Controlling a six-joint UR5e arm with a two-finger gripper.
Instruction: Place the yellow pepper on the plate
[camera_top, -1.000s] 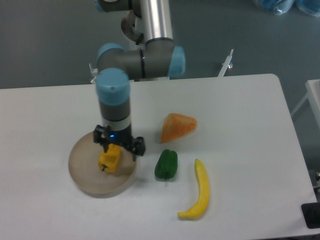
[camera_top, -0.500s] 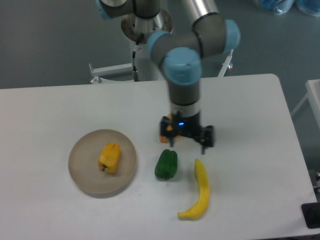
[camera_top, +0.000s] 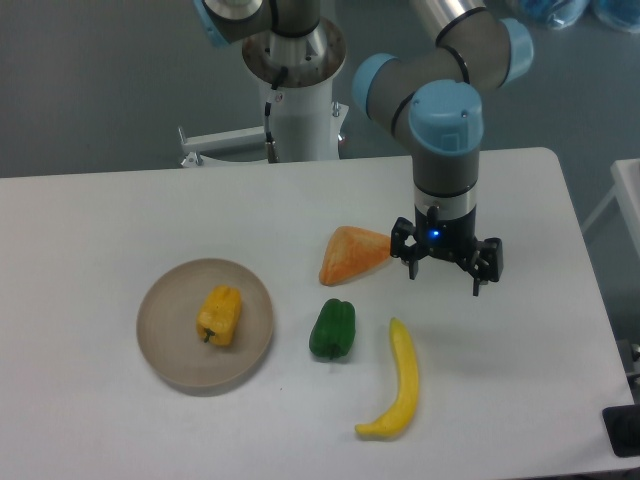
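Observation:
The yellow pepper (camera_top: 219, 314) lies on its side in the middle of the round beige plate (camera_top: 165, 345) at the left of the table. My gripper (camera_top: 446, 276) is far to the right of it, above the table just right of the orange wedge. Its fingers (camera_top: 478, 277) are spread apart and hold nothing.
An orange wedge-shaped item (camera_top: 352, 253) lies beside the gripper on its left. A green bell pepper (camera_top: 333, 328) lies right of the plate. A long curved yellow banana-like item (camera_top: 397, 381) lies near the front edge. The robot base (camera_top: 298, 95) stands behind the table.
My gripper has let go of the yellow pepper on the plate and moved right across the table, past the green pepper and the orange wedge. The pepper stays on the plate.

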